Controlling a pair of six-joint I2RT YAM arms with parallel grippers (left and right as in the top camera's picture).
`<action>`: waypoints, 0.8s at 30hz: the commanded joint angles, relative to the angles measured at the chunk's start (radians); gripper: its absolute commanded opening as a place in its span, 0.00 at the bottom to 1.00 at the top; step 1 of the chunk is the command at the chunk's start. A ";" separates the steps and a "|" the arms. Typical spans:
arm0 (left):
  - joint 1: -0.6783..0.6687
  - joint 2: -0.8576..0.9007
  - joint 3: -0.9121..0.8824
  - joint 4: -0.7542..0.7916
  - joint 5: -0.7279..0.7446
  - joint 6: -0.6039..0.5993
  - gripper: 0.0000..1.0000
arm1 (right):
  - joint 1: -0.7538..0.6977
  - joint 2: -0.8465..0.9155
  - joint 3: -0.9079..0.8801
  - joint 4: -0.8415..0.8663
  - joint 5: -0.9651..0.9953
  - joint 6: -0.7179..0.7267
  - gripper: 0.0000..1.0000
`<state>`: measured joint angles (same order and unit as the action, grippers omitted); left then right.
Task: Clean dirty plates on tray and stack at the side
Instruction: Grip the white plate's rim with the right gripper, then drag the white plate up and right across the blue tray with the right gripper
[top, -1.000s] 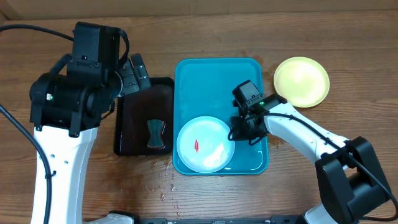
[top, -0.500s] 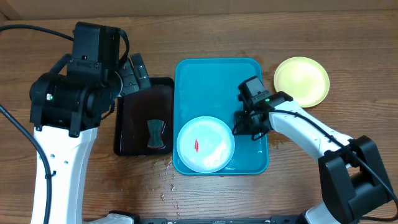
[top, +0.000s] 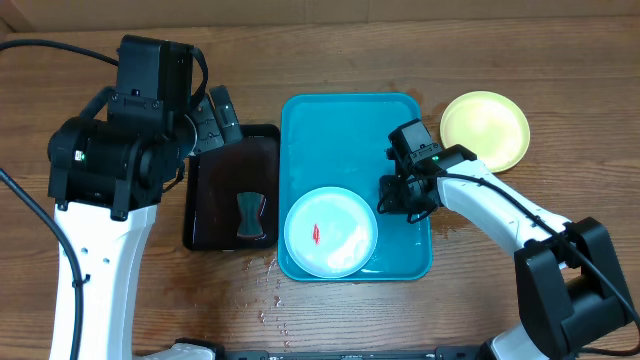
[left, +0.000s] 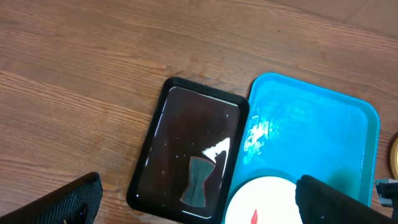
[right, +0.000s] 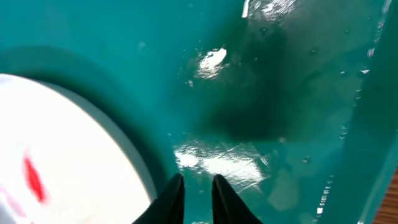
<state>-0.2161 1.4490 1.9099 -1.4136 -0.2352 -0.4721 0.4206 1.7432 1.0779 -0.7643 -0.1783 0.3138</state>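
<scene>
the table (top: 560, 60) is bare wood with a visible grain and a dull, matt face, while the teal tray (top: 340, 130) is smooth glossy plastic, its floor wet and throwing white glints. the black tray (top: 215, 190) is glossy enough to mirror the light, the grey piece (top: 249, 213) in it looks matt and soft, and the white plate (top: 340, 240) and yellow plate (top: 485, 130) are smooth plastic with a mild sheen

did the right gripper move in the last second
Yes. The right gripper shifted slightly right and up in the overhead view, away from the white plate and toward the tray rim.
</scene>
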 joint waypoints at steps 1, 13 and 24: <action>-0.007 -0.009 0.006 0.003 0.007 0.000 1.00 | 0.000 0.005 0.016 -0.019 -0.064 -0.004 0.26; -0.007 -0.009 0.006 0.003 0.007 0.000 1.00 | 0.056 0.005 0.016 -0.085 -0.111 -0.061 0.64; -0.007 -0.009 0.006 0.003 0.007 0.000 1.00 | 0.094 0.005 0.016 -0.075 -0.108 -0.079 1.00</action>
<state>-0.2161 1.4490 1.9099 -1.4139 -0.2352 -0.4721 0.5186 1.7432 1.0782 -0.8444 -0.2844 0.2405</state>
